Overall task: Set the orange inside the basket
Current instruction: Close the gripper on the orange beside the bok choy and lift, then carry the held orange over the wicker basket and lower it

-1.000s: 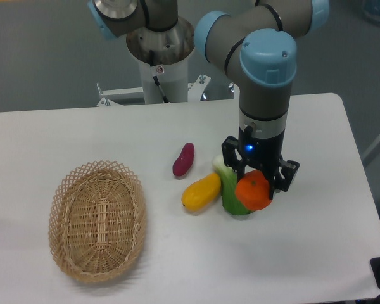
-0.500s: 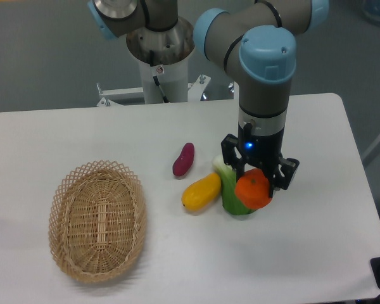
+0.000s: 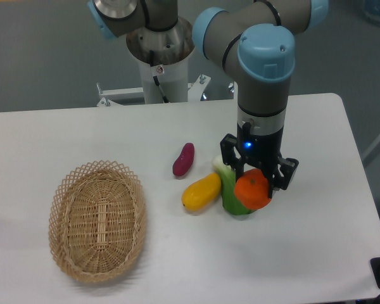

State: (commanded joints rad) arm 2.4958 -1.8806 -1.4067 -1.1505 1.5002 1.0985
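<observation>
Orange (image 3: 253, 190) gripped in my gripper (image 3: 254, 188), right of centre high over the table (image 3: 316, 240).
I see the jaws clenched on it well above a green vegetable (image 3: 230, 196) (partly hidden); the basket (image 3: 97, 219) sits far left, well apart.

Even, bright overhead lighting is recorded, with soft faint shadows cast beneath the basket (image 3: 97, 220) and fruit on the white table (image 3: 316, 253), mild glare on the arm's glossy blue caps, and slight softness of focus throughout.
</observation>
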